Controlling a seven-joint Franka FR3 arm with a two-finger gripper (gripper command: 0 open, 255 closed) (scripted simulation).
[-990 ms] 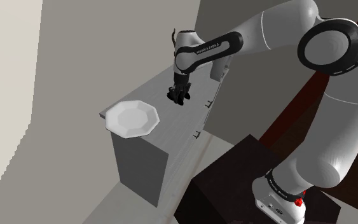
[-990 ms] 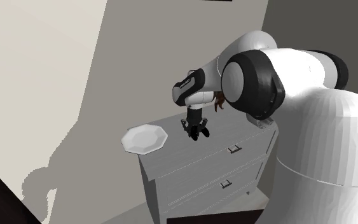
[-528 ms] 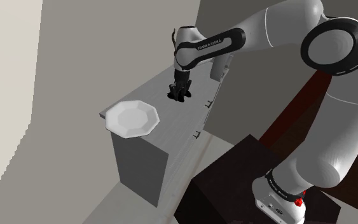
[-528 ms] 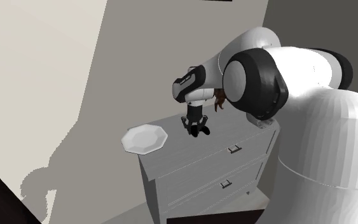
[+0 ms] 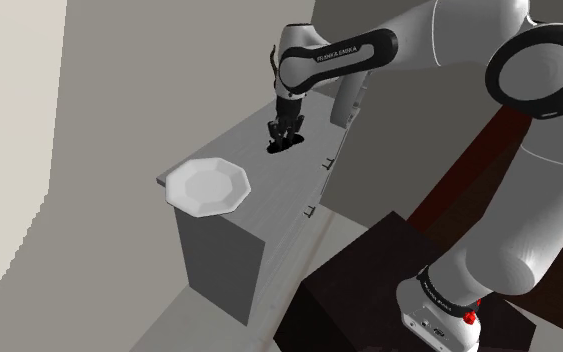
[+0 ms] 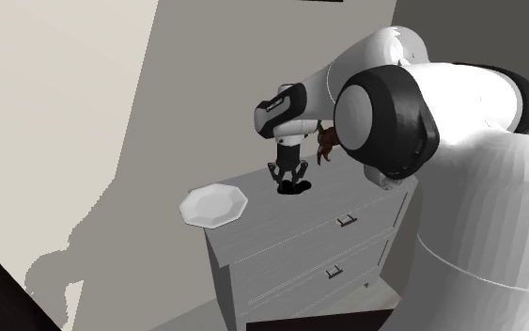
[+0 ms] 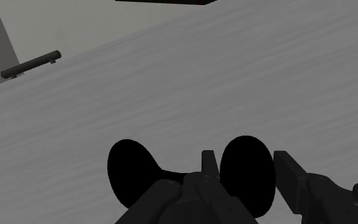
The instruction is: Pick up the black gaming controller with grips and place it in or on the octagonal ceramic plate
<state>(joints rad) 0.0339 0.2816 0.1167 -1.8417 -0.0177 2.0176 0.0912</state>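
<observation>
Raised since a second ago: the arm's wrist and the gripper [image 5: 285,131], which then sat low on the dresser top and now hangs just above it. No change to the plate's place.

Item 1, controller [image 5: 283,147]. Black, with two rounded grips. It is held just above the grey top of the dresser [image 5: 269,195], near the back, directly under the gripper. In the second exterior view the controller [image 6: 293,188] shows as a dark patch against the top, at the fingertips.

Item 2, gripper [image 6: 288,173]. All black, pointing down. In the wrist view its fingers [image 7: 288,167] stand moderately apart, and one grip of the controller [image 7: 131,170] shows between them while the other lies off to one side. The gripper [image 7: 247,154] clasps one grip of the controller, and the outside views show its tips at the controller.

Item 3, plate [image 5: 209,186]. White, eight-sided and empty. It rests at the corner of the dresser top toward the shoulder view's left, well apart from the controller. In the second exterior view the plate [image 6: 213,205] sits at the top's left end.

Item 4, dresser [image 6: 290,240]. Grey, with drawers and small dark handles [image 6: 347,220]. One handle [image 7: 31,63] shows beyond the top's edge [image 7: 171,83].

Item 5, stand [image 5: 359,280]. A dark box beside the dresser, carrying the arm's base.
</observation>
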